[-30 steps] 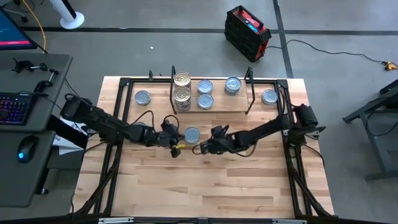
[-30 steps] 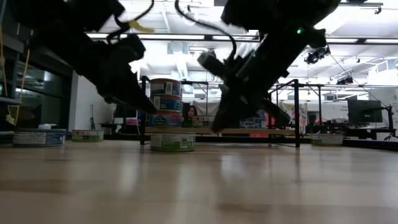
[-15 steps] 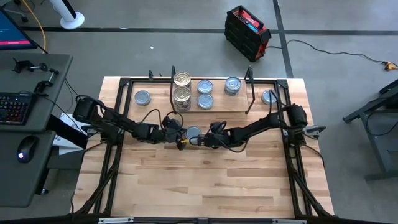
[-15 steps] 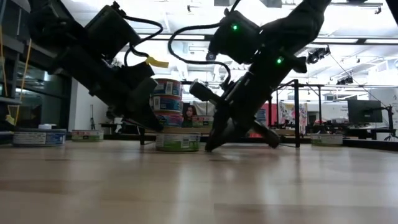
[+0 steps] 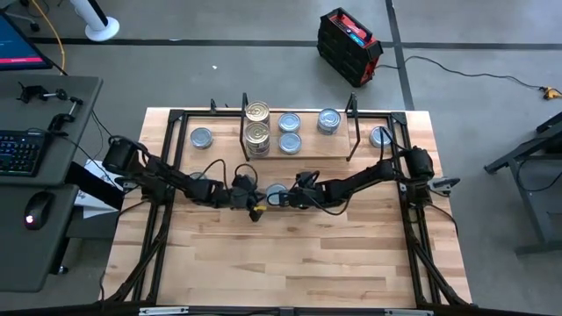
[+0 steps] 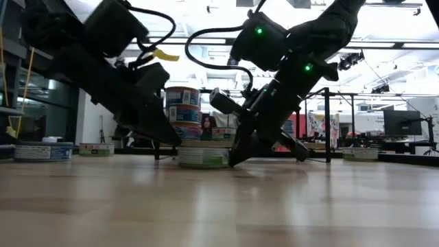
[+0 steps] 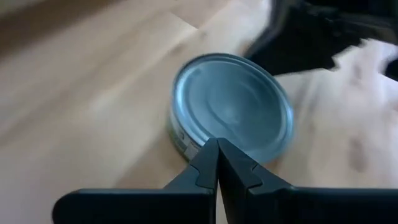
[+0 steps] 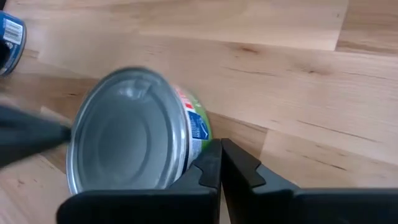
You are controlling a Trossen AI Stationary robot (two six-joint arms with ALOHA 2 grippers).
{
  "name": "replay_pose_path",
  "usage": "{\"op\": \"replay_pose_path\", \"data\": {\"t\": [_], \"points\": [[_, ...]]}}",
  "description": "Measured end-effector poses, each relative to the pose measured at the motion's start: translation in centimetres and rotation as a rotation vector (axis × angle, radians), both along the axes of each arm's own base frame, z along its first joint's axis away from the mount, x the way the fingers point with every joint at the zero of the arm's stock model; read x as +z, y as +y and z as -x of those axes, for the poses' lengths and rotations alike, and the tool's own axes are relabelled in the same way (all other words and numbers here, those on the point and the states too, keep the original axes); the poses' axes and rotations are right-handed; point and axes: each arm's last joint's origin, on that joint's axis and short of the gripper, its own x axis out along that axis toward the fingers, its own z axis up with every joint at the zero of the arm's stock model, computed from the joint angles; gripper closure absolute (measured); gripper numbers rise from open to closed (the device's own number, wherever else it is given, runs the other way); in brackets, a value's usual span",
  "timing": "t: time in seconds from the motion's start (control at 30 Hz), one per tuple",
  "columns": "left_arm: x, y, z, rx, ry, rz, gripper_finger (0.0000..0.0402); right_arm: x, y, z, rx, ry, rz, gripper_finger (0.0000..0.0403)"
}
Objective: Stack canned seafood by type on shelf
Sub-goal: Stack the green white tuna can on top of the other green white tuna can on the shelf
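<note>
A silver-lidded tin (image 5: 276,191) with a green label stands flat on the tabletop in front of the shelf (image 5: 303,154). My left gripper (image 5: 262,197) is shut at its left side and my right gripper (image 5: 289,200) is shut at its right side, both slanting down. In the low view the tin (image 6: 202,157) sits between the left gripper (image 6: 175,141) and the right gripper (image 6: 235,159). On the shelf stand two gold tins (image 5: 256,112) and three silver ones (image 5: 290,122). My left gripper sets its shut fingertips (image 7: 210,155) against the tin's side wall just under the lid's rim (image 7: 186,142), slanting down from the table's left. The tin stands flat on the table. My right gripper has its shut fingertips (image 8: 211,158) at the labelled side wall (image 8: 198,127), slanting down from the table's right; it looks to touch the wall low down.
A loose tin (image 5: 202,137) lies left of the shelf and another (image 5: 380,136) right of it. Black wire uprights (image 5: 353,132) rise at the shelf's ends. The near half of the wooden tabletop (image 5: 290,263) is bare.
Both grippers have come down to the table and closed in on the tin from either side, the left one rolling a little. The tin has slid a short way toward the table's right, staying flat.
</note>
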Motion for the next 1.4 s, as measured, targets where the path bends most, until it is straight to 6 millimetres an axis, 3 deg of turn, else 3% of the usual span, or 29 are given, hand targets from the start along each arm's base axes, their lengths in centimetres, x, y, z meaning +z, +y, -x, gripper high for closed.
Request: {"op": "replay_pose_path", "data": {"t": [0.17, 0.53, 0.7, 0.83, 1.03, 1.4], "points": [[0.0, -2.1, 0.3, -0.044, -0.019, 0.049, 0.0402, 0.0, 1.8, 0.1, 0.055, -0.004, -0.01, 0.0403], [0.0, -6.1, 1.6, -0.041, -0.075, 0.12, 0.0402, 0.1, 7.8, 1.3, 0.189, -0.03, -0.081, 0.0403], [1.4, -6.7, 1.9, -0.097, -0.118, 0.047, 0.0402, 0.1, 9.6, 1.9, 0.172, -0.049, -0.111, 0.0403], [1.6, -6.5, 1.8, -0.146, -0.099, 0.0, 0.0402, 0.2, 9.9, 2.1, 0.115, -0.077, -0.102, 0.0403], [0.1, -6.3, 1.4, -0.196, -0.042, -0.008, 0.0402, 0.5, 9.3, 1.6, 0.063, -0.127, -0.108, 0.0403], [-0.9, -6.7, 1.1, -0.214, -0.044, -0.016, 0.0402, 0.9, 9.6, 1.1, 0.083, -0.192, -0.158, 0.0403]]}}
